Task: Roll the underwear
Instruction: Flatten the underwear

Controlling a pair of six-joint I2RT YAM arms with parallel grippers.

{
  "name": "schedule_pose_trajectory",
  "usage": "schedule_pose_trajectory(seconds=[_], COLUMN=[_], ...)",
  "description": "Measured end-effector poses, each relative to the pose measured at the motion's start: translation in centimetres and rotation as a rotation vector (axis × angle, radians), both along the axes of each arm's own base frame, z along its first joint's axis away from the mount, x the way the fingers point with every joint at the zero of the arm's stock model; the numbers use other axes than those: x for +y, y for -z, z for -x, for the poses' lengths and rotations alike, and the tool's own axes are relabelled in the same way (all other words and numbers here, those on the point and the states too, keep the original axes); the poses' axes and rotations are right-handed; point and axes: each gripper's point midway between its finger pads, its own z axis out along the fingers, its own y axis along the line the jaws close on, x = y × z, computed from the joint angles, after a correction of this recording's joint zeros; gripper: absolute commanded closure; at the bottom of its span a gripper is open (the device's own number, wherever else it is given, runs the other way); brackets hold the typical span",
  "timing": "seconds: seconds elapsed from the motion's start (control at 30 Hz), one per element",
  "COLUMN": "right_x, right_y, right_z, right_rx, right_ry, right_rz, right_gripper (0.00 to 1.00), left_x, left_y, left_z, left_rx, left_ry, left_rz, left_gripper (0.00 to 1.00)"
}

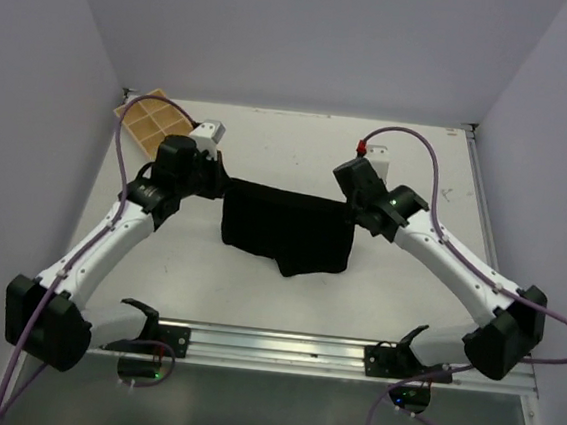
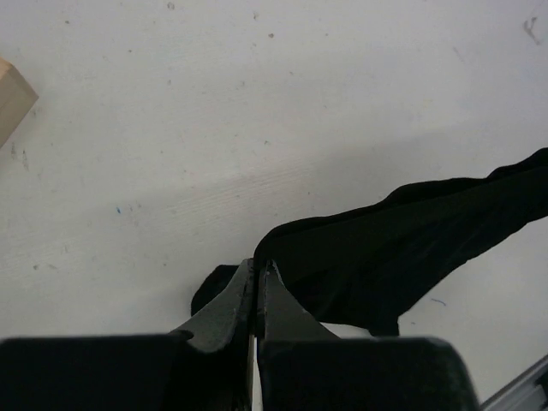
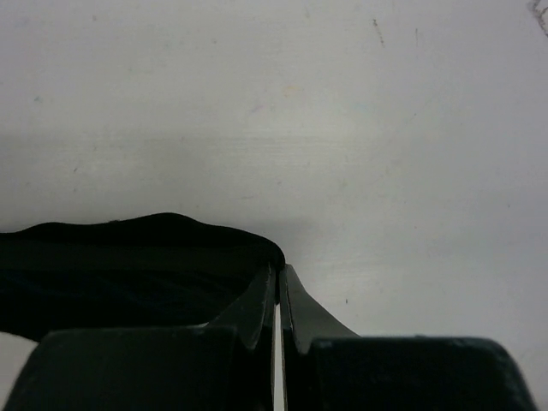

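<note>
The black underwear (image 1: 287, 228) hangs stretched between the two arms over the middle of the white table. My left gripper (image 1: 222, 184) is shut on its left top corner; in the left wrist view the gripper (image 2: 258, 267) pinches the fabric edge, and the underwear (image 2: 411, 248) runs off to the right. My right gripper (image 1: 348, 205) is shut on the right top corner; in the right wrist view the gripper (image 3: 279, 271) nips the cloth, with the underwear (image 3: 120, 265) spreading to the left.
A tan wooden grid tray (image 1: 155, 120) lies at the table's back left corner, its edge also showing as a tan block (image 2: 13, 98). A metal rail (image 1: 280, 350) runs along the near edge between the arm bases.
</note>
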Motion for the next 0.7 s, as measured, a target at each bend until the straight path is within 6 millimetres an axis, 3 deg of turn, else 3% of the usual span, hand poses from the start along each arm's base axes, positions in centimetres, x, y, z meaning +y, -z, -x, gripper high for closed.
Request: schedule_pose_trajectory(seconds=[0.17,0.2,0.23,0.27,0.3,0.33,0.43,0.53,0.6,0.7], right_x=[-1.0,-0.9,-1.1,-1.2,-1.4,-1.6,-2.3,-3.3,-3.8,-3.7], right_y=[5.9,6.7,7.7,8.6,9.2,9.7,10.8,11.2,11.3,11.6], right_z=[-5.2,-5.9,-6.8,-7.7,-8.6,-9.6,-12.4,-14.9,-15.2,-13.3], right_rx=[0.122,0.142,0.167,0.187,0.205,0.219,0.254,0.291,0.312,0.366], right_ry=[0.080,0.085,0.094,0.103,0.114,0.126,0.154,0.179,0.182,0.146], right_rz=[0.046,0.046,0.044,0.038,0.032,0.019,-0.018,-0.054,-0.078,-0.119], right_gripper=[1.00,1.00,1.00,1.00,0.91,0.86,0.67,0.59,0.54,0.54], left_x=[-1.5,-1.8,-2.2,-2.8,-3.4,-4.1,-6.1,-7.1,-7.0,-6.2], left_y=[6.8,8.1,9.3,10.1,10.9,11.5,11.6,10.3,9.4,9.0], left_z=[-4.5,-5.4,-6.4,-7.5,-8.7,-10.0,-14.0,-16.6,-16.9,-15.5], left_rx=[0.130,0.154,0.181,0.192,0.207,0.214,0.196,0.155,0.138,0.136], left_ry=[0.018,0.022,0.029,0.042,0.055,0.073,0.112,0.132,0.134,0.127], left_rz=[-0.066,-0.078,-0.088,-0.088,-0.084,-0.075,-0.043,-0.025,-0.036,-0.054], left_gripper=[0.96,0.91,0.78,0.75,0.71,0.58,0.43,0.41,0.40,0.40])
